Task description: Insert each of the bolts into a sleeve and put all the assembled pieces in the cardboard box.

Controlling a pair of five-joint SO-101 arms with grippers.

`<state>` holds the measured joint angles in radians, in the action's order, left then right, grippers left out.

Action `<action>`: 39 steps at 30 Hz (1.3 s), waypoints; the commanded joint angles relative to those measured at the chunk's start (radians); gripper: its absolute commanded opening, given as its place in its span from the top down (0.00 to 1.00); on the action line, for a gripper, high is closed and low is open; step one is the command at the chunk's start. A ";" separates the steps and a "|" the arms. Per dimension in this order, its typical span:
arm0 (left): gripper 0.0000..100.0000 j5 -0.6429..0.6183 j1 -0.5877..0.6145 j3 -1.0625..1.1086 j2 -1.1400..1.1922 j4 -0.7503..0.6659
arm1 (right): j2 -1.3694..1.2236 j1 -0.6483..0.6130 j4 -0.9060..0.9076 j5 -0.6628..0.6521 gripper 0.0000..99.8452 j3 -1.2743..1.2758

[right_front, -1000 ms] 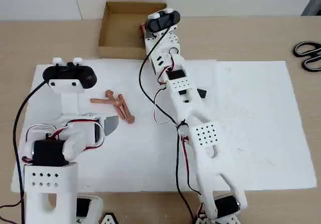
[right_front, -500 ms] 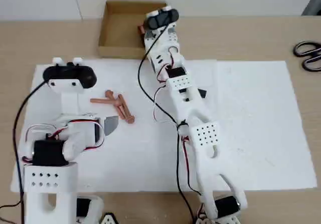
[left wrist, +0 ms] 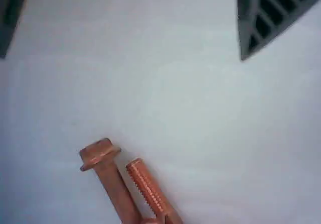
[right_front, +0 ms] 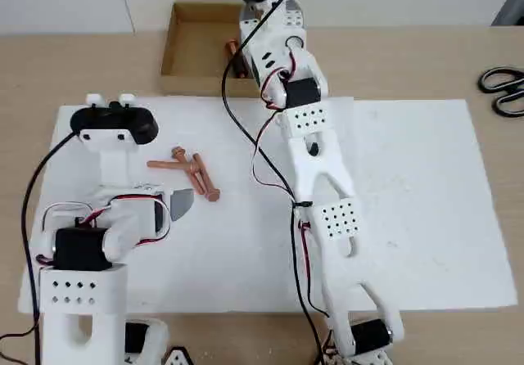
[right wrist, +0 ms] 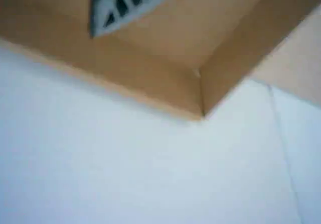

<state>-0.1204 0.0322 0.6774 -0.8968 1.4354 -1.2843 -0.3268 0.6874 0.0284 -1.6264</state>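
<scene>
Seemingly the drop-off is the step in hand. The right gripper (right_front: pixel 244 52) hangs over the cardboard box (right_front: pixel 188 38) at its far right corner, beside a copper piece (right_front: pixel 232 50) that lies by the box's right wall. Whether it grips anything cannot be told. It should lift straight up to clear that wall. The left gripper (left wrist: pixel 123 58), spread wide and empty, hovers just beside the loose bolts (right_front: pixel 195 173) on the left half of the white sheet (right_front: pixel 409 218). These touch, so an outer one is best taken singly.
</scene>
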 commanded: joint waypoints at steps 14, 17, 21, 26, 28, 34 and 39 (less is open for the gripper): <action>0.72 0.003 -0.006 -0.028 -0.009 -0.002 | 0.714 0.044 0.941 -0.014 0.76 -0.055; 0.72 0.003 -0.006 -0.028 -0.009 -0.002 | 0.780 0.051 1.003 -0.011 0.76 -0.055; 0.72 0.003 -0.006 -0.028 -0.009 0.002 | 0.834 0.096 1.003 -0.011 0.76 -0.054; 0.72 0.003 -0.002 -0.028 -0.009 0.003 | 0.875 0.127 1.010 -0.011 0.76 -0.054; 0.72 0.003 -0.002 -0.028 -0.009 0.003 | 0.898 0.143 1.010 -0.011 0.76 -0.025; 0.72 0.003 0.000 -0.028 -0.009 0.003 | 1.050 0.183 1.009 -0.009 0.76 0.301; 0.72 0.003 0.000 -0.028 -0.009 0.003 | 1.224 0.177 1.000 -0.006 0.76 0.674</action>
<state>-0.1204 0.0322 0.6774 -0.8968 1.4354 -0.1749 -0.1534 1.6878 0.0284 -1.1462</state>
